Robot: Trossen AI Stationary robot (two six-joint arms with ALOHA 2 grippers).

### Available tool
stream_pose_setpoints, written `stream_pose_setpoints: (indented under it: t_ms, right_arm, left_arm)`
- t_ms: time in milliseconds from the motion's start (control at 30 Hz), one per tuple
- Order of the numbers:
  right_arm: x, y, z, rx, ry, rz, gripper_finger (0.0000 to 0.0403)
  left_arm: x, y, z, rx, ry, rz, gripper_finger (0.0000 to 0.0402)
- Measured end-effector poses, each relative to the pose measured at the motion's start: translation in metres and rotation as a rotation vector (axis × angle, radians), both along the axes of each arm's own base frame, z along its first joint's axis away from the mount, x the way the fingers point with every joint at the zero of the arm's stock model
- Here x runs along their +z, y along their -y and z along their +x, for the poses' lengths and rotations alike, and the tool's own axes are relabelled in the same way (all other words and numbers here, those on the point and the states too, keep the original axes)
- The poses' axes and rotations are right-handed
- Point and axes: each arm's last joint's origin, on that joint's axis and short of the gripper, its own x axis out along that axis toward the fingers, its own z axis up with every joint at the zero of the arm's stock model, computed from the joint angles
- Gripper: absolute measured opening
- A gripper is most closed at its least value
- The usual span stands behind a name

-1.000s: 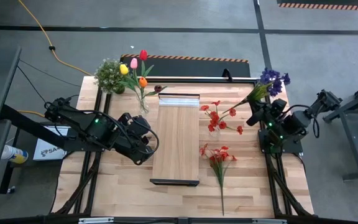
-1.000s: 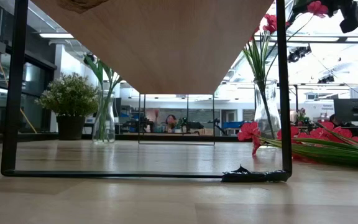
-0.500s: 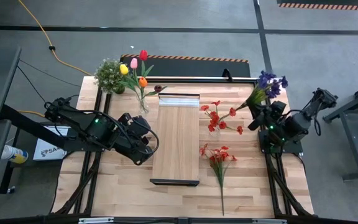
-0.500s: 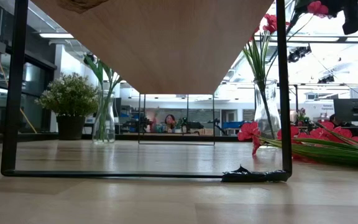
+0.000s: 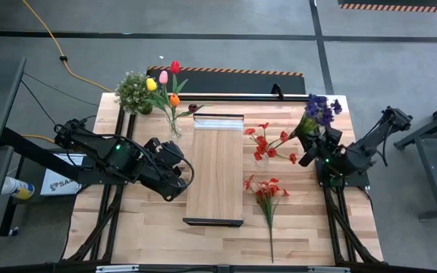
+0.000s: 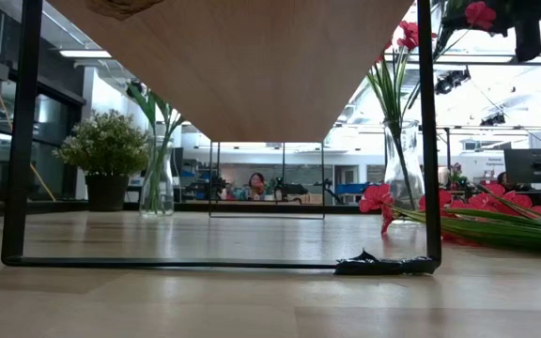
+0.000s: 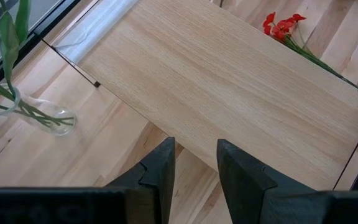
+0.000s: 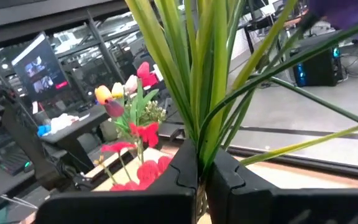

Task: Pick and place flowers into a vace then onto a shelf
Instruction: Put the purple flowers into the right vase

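CHANGE: right gripper (image 5: 307,154) shifted inward over the table, toward the red-petalled sprays (image 5: 266,142) | purple cluster (image 5: 319,108) carried along, now further left and tilted more upright | background person (image 6: 255,184) lowered the arm raised a half-second earlier

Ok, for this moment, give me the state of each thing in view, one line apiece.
Right gripper: shut on the purple flowers' stems, raised off the table.
Purple flowers: held aloft, tilted.
Left gripper: open, empty, beside the shelf.
Shelf: raised above the table on a black wire frame, bare.
Tulips: upright in a glass vase.
Red sprays: standing in a second vase.
Red bunch: lying on the table.
Potted plant: upright at the table's corner.
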Motion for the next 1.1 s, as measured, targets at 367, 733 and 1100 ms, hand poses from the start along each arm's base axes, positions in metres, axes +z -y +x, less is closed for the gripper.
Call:
stream_pose_setpoints:
  t_ms: [367, 733, 1100]
  right_arm:
    - [-0.016, 0.005, 0.012, 0.031, -0.069, 0.011, 0.0]
    - [-0.014, 0.016, 0.02, 0.069, -0.099, 0.054, 0.0]
    - [0.03, 0.021, 0.009, 0.082, -0.168, -0.017, 0.0]
  left_arm:
    - [0.0, 0.0, 0.0, 0.0, 0.0, -0.001, 0.0152]
    - [0.0, 0.0, 0.0, -0.001, 0.0, -0.004, 0.0152]
    - [0.0, 0.0, 0.0, -0.001, 0.0, -0.003, 0.0152]
